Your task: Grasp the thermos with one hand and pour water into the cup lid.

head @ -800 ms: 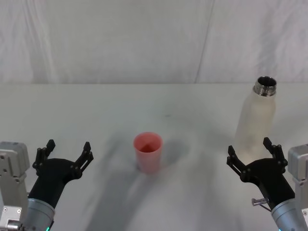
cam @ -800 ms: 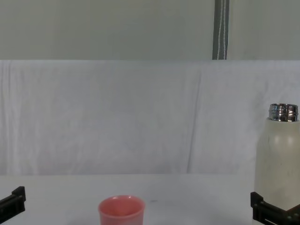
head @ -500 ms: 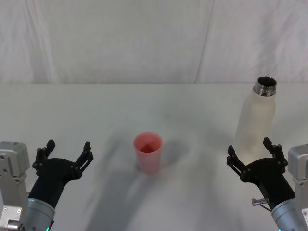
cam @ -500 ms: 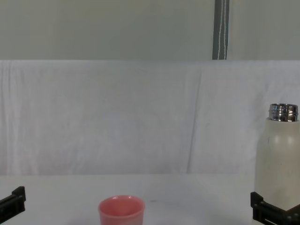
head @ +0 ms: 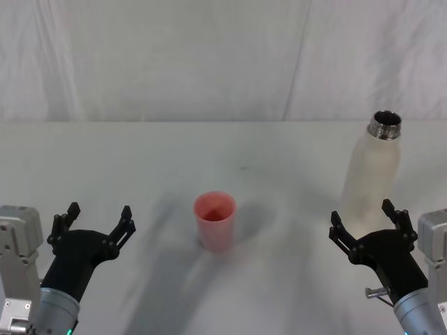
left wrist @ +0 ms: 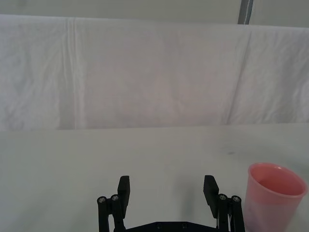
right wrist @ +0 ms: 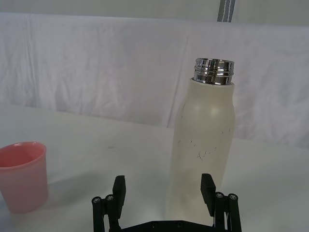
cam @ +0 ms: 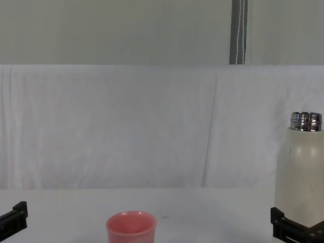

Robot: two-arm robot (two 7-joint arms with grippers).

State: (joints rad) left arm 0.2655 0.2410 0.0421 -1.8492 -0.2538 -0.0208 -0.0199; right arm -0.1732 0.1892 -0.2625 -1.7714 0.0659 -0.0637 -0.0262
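Seeing nothing changed over the last moment, we hold our right gripper [head: 365,219] spread wide just short of the thermos [head: 371,169] at two o'clock, left gripper [head: 96,218] also wide at eight, cup [head: 215,220] central, so grasping hasn't begun.

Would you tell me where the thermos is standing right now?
In the head view the thermos stands upright at the table's right, just beyond the open right gripper, well right of the cup lid.
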